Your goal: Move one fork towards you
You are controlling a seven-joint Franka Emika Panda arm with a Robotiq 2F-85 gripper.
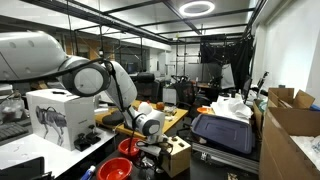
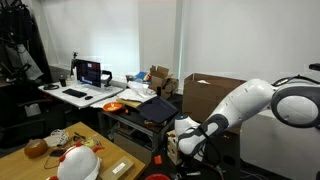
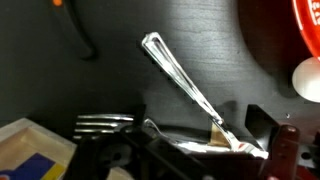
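Fork (image 3: 185, 85) lying at my claw (image 3: 206, 128).
It's spread, not pinching; dragging loosely, I'm risking it slipping into the second fork (image 3: 105, 123).

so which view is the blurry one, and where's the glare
wrist view: soft throughout, bright glints run along the fork handle against the dark surface, and the gripper at the bottom edge is murky and out of focus; in an exterior view the ring light on the ceiling is blown out; in an exterior view the white wall is bright.
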